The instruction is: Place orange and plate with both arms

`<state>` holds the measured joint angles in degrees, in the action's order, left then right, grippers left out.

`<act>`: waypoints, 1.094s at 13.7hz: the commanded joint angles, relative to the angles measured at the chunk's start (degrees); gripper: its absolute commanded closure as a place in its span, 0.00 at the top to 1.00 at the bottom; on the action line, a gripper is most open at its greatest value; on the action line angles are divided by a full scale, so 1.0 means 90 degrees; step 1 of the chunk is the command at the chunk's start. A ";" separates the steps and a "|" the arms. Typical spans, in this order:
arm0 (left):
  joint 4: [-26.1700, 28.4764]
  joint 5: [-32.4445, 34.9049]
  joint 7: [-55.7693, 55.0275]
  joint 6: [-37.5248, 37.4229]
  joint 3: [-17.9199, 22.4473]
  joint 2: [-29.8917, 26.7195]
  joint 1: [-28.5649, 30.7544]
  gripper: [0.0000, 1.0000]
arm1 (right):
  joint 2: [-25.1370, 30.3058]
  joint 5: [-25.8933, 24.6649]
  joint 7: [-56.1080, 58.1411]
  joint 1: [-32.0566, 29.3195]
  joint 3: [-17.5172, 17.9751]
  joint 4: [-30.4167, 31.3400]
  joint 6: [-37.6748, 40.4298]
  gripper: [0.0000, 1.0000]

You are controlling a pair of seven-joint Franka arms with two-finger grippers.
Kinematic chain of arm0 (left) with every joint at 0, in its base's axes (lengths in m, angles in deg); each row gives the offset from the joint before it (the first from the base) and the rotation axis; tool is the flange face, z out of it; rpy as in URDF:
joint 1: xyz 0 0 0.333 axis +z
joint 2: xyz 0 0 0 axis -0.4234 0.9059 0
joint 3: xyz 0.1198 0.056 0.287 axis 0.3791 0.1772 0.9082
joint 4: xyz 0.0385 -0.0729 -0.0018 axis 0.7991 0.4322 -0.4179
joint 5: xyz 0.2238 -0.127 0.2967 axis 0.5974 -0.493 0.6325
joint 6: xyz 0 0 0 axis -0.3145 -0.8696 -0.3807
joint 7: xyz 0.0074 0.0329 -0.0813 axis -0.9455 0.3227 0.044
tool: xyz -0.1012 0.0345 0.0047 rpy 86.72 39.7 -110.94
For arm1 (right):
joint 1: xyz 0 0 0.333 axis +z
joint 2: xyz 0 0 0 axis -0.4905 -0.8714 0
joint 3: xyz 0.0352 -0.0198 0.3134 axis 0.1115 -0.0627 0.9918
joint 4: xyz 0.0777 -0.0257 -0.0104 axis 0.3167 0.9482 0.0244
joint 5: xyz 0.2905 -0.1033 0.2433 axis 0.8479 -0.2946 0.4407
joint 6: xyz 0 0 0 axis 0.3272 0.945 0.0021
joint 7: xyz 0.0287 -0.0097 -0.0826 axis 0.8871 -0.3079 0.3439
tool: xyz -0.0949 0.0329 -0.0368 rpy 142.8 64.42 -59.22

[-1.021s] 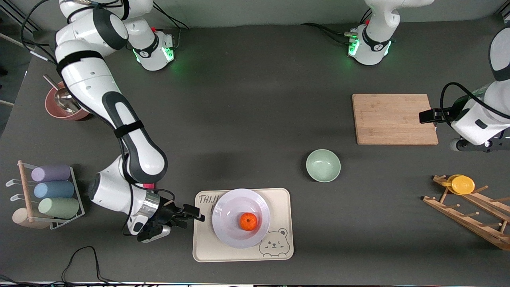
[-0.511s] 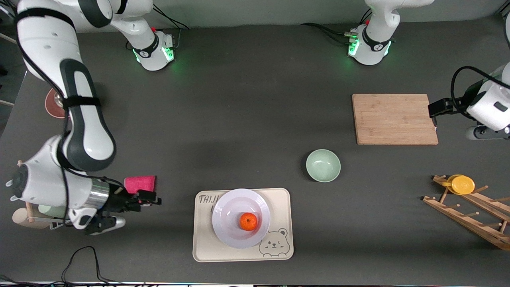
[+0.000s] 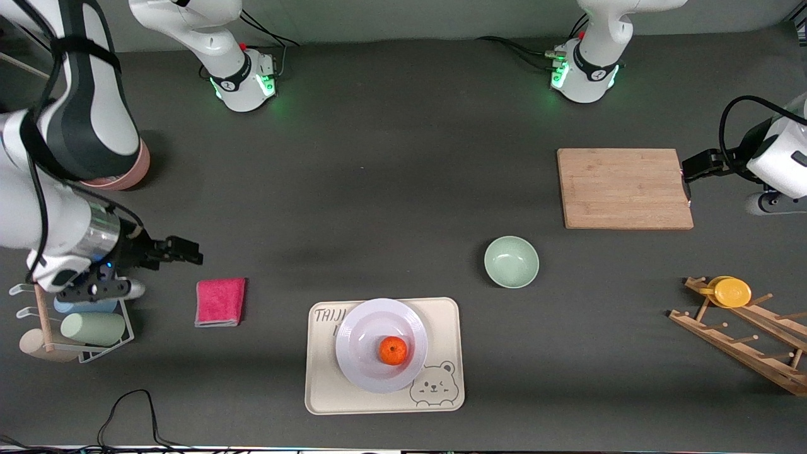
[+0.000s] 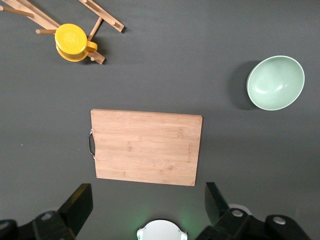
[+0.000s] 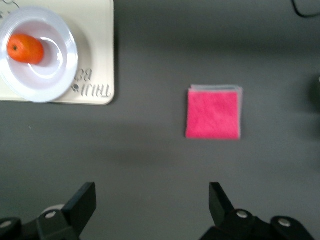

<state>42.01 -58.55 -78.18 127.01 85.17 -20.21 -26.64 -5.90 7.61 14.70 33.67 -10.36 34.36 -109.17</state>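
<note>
The orange (image 3: 393, 350) lies in the pale lavender-white plate (image 3: 359, 334), which sits on the cream bear tray (image 3: 328, 394) near the front camera. The right wrist view also shows the orange (image 5: 25, 48) in the plate (image 5: 57, 80). My right gripper (image 3: 188, 252) is open and empty, up in the air at the right arm's end of the table, apart from the tray; its own view (image 5: 150, 205) shows bare table between the jaws. My left gripper (image 3: 690, 167) is open and empty, over the table beside the wooden board's edge; in its own view (image 4: 148, 205) the jaws stand wide.
A pink cloth (image 3: 220, 302) lies between my right gripper and the tray. A mint-green bowl (image 3: 511, 261) and a wooden cutting board (image 3: 624, 188) lie toward the left arm's end. A wooden rack with a yellow cup (image 3: 731, 292), a cup rack (image 3: 82, 318) and a reddish bowl (image 3: 123, 176) stand at the table's ends.
My right gripper has drawn away from the tray's edge toward the right arm's end and risen, uncovering the pink cloth. My left gripper has moved slightly away from the board. Orange and plate have not moved.
</note>
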 commanded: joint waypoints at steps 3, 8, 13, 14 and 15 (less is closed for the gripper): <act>0.0001 -0.0061 -0.0089 0.0019 -0.0007 -0.0074 -0.0048 1.00 | 0.1061 -0.0462 -0.0402 0.0070 -0.0041 0.0575 0.0794 1.00; -0.0107 -0.0061 -0.0069 0.0010 0.0003 -0.0074 -0.0029 1.00 | 0.1550 -0.0841 -0.0489 0.0080 -0.0041 0.0623 0.1225 1.00; -0.0155 -0.0061 -0.0050 -0.0039 0.0003 -0.0064 -0.0029 1.00 | 0.1657 -0.0882 -0.0714 0.0070 -0.0041 0.0643 0.1449 1.00; -0.0156 -0.0061 -0.0040 -0.0039 0.0012 -0.0064 -0.0029 1.00 | 0.1677 -0.0873 -0.0705 0.0070 -0.0050 0.0672 0.1450 1.00; -0.0156 -0.0061 -0.0030 -0.0029 0.0013 -0.0064 -0.0019 1.00 | 0.1726 -0.0873 -0.0705 0.0070 -0.0050 0.0682 0.1498 1.00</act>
